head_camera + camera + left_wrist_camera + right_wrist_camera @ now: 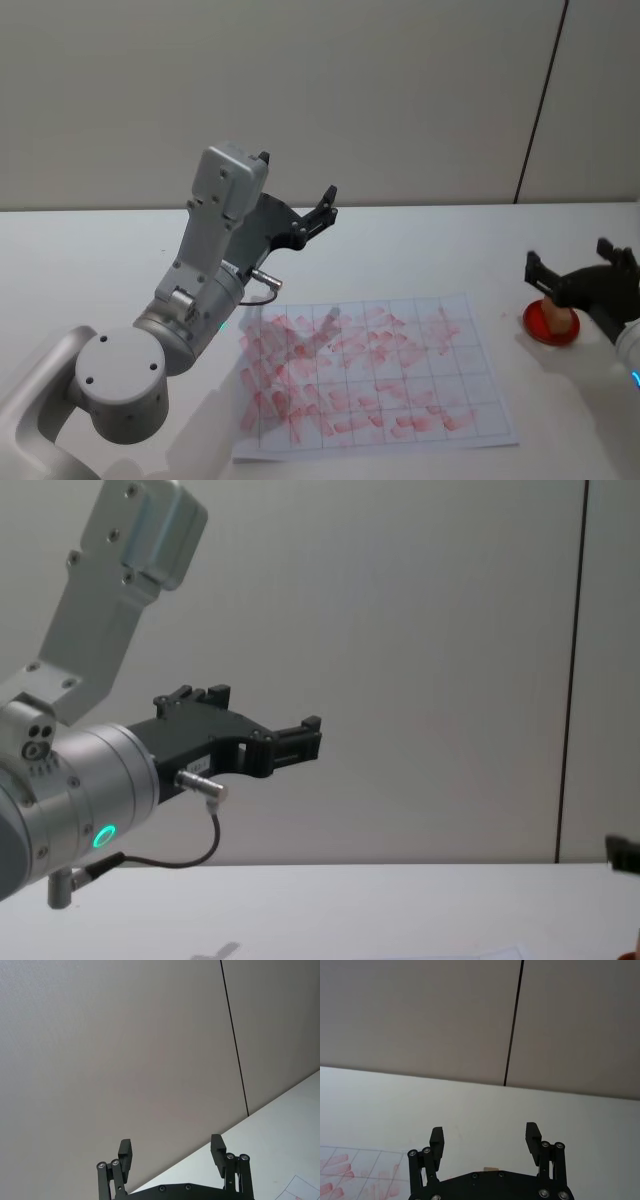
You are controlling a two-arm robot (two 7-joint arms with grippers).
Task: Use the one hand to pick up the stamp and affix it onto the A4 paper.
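stamp: wood block on red pad | right gripper: fingers spread above | left gripper: spread, raised

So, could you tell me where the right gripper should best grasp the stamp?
Probably on its upright wooden body, from above. The stamp stands on the red pad, and the open right gripper hovers over it, fingers either side.

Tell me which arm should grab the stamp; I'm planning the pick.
Right. The right tool hangs open just above the stamp on its red pad; the left tool is raised beyond the A4 paper.
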